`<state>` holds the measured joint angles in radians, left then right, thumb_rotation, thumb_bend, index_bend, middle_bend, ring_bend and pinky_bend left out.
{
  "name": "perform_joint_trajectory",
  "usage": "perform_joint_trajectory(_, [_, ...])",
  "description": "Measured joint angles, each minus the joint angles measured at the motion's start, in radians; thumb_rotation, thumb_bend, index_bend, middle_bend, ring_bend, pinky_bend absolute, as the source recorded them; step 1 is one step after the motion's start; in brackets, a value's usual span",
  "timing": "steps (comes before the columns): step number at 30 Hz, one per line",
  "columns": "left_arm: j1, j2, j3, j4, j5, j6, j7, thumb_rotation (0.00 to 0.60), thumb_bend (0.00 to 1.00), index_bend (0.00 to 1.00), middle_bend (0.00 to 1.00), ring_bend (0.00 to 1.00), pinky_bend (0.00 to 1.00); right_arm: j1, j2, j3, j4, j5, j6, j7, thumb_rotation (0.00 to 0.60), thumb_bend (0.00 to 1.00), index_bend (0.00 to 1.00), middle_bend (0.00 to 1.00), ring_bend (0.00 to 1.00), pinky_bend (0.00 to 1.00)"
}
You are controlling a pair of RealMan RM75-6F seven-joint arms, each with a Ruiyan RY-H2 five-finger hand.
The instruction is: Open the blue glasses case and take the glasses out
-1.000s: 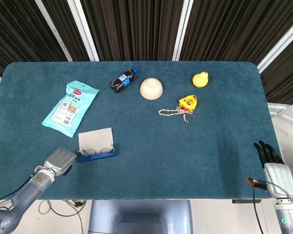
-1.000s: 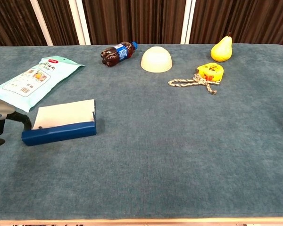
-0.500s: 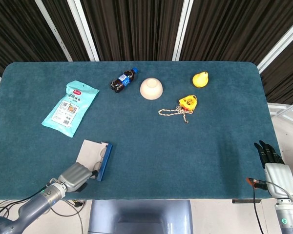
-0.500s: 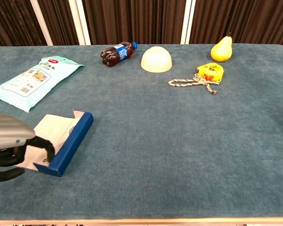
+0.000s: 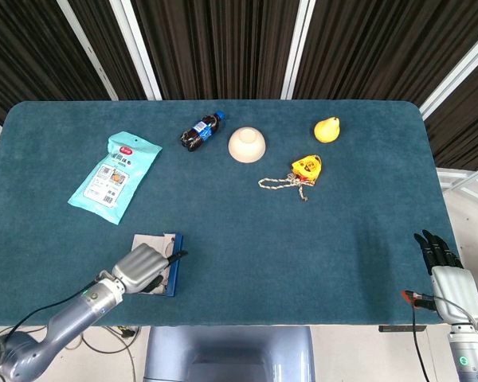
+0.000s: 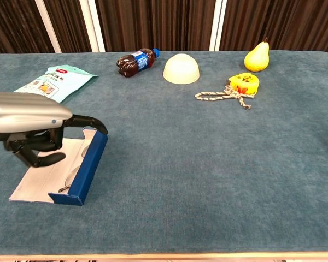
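Note:
The blue glasses case (image 6: pixel 89 166) lies open near the table's front left corner, its pale lining (image 6: pixel 41 183) facing up and its blue wall standing on the right. Thin wire glasses (image 6: pixel 71 176) rest inside against that wall. My left hand (image 6: pixel 30 128) hovers low over the case (image 5: pixel 174 278), fingers curled down toward the lining and one finger reaching out over the blue wall. Whether it touches the glasses is hidden. My right hand (image 5: pixel 440 256) hangs past the table's right front corner with its fingers straight, holding nothing.
A teal snack packet (image 5: pixel 115 176) lies behind the case. A cola bottle (image 5: pixel 201 131), an upturned bowl (image 5: pixel 246 145), a pear (image 5: pixel 327 129) and a yellow tape measure with cord (image 5: pixel 306 166) sit along the back. The table's front edge (image 6: pixel 164 254) runs just below the case.
The case swung round and slid toward the front edge. My left hand rose from beside the case to above it. The right hand stayed still.

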<state>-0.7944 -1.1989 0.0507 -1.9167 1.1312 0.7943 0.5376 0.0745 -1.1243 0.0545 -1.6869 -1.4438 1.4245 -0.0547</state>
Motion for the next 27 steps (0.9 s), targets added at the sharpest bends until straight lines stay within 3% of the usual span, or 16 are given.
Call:
perform_joint_trajectory(6, [-0.109, -0.036, -0.011, 0.026, -0.225, -0.02, 0.178, 0.6, 0.55, 0.09, 0.96, 0.83, 0.93, 0.001, 0.001, 0.001, 0.001, 0.003, -0.003, 0.005, 0.6, 0.16, 0.0, 0.0, 0.0, 0.21])
perform_joint_trajectory(14, [-0.255, -0.124, 0.018, 0.064, -0.525, 0.034, 0.371, 0.6, 0.56, 0.12, 0.96, 0.83, 0.93, 0.002, 0.003, 0.0, 0.001, 0.0, -0.004, 0.007, 0.6, 0.16, 0.0, 0.0, 0.0, 0.21])
perform_joint_trajectory(20, [-0.306, -0.176, 0.049, 0.09, -0.6, 0.077, 0.409, 0.6, 0.57, 0.13, 0.97, 0.83, 0.93, 0.001, 0.003, 0.0, -0.001, 0.001, -0.004, 0.007, 0.6, 0.16, 0.0, 0.0, 0.0, 0.21])
perform_joint_trajectory(27, [-0.315, -0.158, 0.081, 0.092, -0.619, 0.1, 0.406, 0.6, 0.57, 0.21, 0.97, 0.84, 0.93, 0.001, 0.004, 0.0, -0.002, 0.001, -0.004, 0.006, 0.6, 0.16, 0.0, 0.0, 0.0, 0.21])
